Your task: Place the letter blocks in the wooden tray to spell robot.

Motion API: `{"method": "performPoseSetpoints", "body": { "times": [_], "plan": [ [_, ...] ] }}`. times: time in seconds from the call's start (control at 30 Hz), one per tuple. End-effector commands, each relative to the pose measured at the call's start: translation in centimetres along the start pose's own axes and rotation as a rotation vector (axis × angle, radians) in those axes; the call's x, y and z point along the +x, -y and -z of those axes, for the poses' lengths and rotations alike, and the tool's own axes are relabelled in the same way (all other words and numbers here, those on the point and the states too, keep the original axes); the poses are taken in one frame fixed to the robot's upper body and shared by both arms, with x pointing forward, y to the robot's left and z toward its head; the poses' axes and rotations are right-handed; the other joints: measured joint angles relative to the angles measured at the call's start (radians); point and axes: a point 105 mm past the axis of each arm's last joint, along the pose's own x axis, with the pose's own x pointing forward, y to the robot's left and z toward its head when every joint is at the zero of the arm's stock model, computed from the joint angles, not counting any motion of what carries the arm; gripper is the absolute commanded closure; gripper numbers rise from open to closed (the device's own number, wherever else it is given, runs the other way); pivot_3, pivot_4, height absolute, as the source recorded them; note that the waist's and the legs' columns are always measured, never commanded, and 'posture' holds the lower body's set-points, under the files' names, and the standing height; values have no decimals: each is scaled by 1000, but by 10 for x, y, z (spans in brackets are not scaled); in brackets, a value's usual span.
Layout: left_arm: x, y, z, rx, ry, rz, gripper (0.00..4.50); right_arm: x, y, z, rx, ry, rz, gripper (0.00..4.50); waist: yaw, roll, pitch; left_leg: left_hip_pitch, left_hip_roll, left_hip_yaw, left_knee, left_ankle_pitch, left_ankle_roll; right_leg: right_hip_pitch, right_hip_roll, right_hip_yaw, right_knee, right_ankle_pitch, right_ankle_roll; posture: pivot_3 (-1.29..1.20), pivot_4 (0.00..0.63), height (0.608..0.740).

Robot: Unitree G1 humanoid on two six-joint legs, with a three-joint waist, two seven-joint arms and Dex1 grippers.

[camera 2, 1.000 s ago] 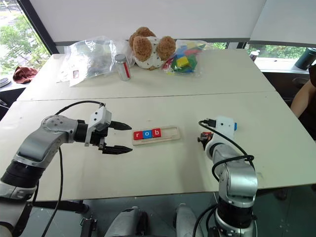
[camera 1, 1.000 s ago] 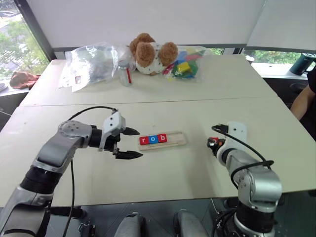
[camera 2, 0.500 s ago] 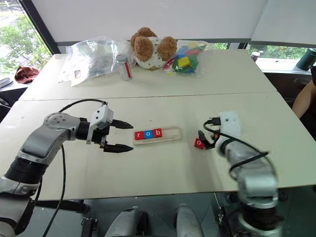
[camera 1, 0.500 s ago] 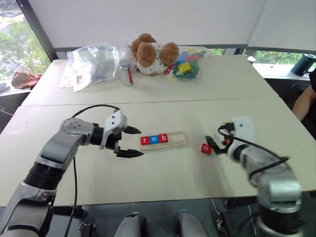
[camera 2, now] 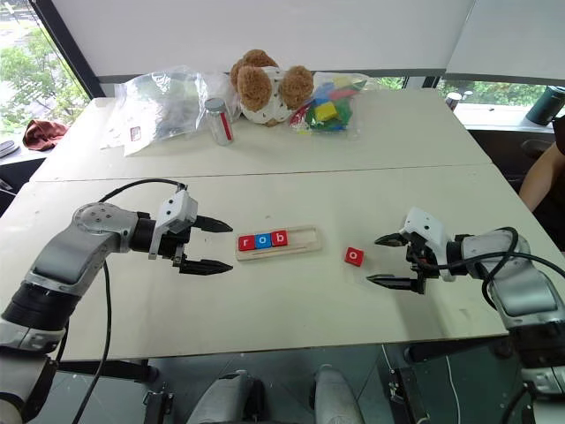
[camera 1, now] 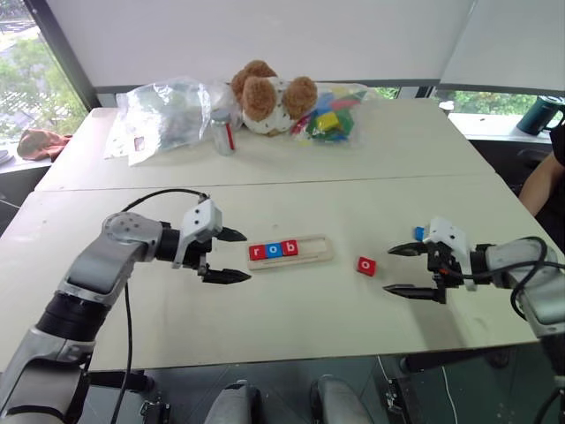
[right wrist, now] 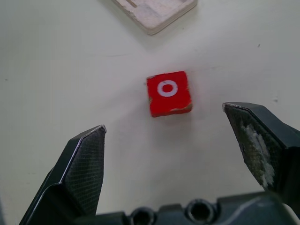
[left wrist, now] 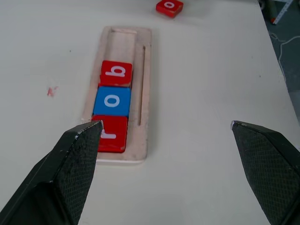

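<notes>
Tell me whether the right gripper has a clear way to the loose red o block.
Probably yes. The right gripper is open and faces the o block, which lies alone on the table beside the tray, with nothing between them.

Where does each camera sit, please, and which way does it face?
Eye views: on the head, looking forward and down at the table; both arms show, claws open, left claw, right claw.
Left wrist view: on the left arm, looking along its fingers at the tray holding r, o, b.
Right wrist view: on the right arm, looking along its fingers at the loose o tile.
Shared: both wrist views catch that tile and the tray.
</notes>
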Motion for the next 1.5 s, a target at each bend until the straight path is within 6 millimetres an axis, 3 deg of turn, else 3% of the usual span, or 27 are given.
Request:
{"method": "performPoseSetpoints", "body": {
  "times": [0.03,0.27,0.3,0.37,0.43,0.53,0.87,1.0,1.2,1.5],
  "plan": [
    [-8,-2,-9,29,12,-34,0,8,4,0,-44,14,-19,123,2,0,0,0,0,0,0,0,0,0,0,0,0,0,0,0,150,740],
    [-11,1,-6,9,3,-57,0,20,10,2,-32,31,-25,123,1,0,0,0,-1,0,1,0,-1,0,-2,0,0,0,0,0,150,740],
    [-11,1,-5,8,-1,-59,0,21,11,2,-20,37,-24,340,1,0,0,0,-1,0,1,0,-1,0,-2,0,0,0,0,0,150,740],
    [-11,1,-4,6,-3,-62,0,22,13,2,-8,43,-22,919,1,0,0,0,-1,0,0,1,-1,0,-2,0,0,0,0,0,150,740],
    [-11,0,-4,5,-3,-64,0,23,13,3,-2,45,-22,2093,1,0,0,0,-1,0,0,0,-1,0,-2,0,0,0,0,0,150,740],
    [-10,-1,-4,7,-4,-65,0,25,13,1,16,60,-17,3436,1,0,0,0,-1,0,0,0,-1,0,-2,0,0,0,0,0,150,740],
    [-11,-2,-2,10,-13,-75,0,21,13,-21,-10,80,-45,3437,1,0,0,0,-1,0,0,1,-1,0,-2,0,0,0,0,0,150,740],
    [-10,-2,0,7,-18,-72,0,26,25,-50,-98,103,-53,3437,-3,0,0,0,-1,0,0,1,-1,0,-3,1,0,0,0,0,150,740],
    [-12,-4,7,4,-44,-78,0,60,35,-80,-231,68,-164,3437,-6,0,0,0,-1,0,-1,1,-2,-2,-1,0,1,0,0,0,150,740],
    [-14,3,9,-13,-41,-103,0,97,28,-94,-326,21,-328,3437,-3,0,0,-3,-3,0,0,4,-8,-3,-4,-1,-1,0,0,0,150,740]
  ]
}}
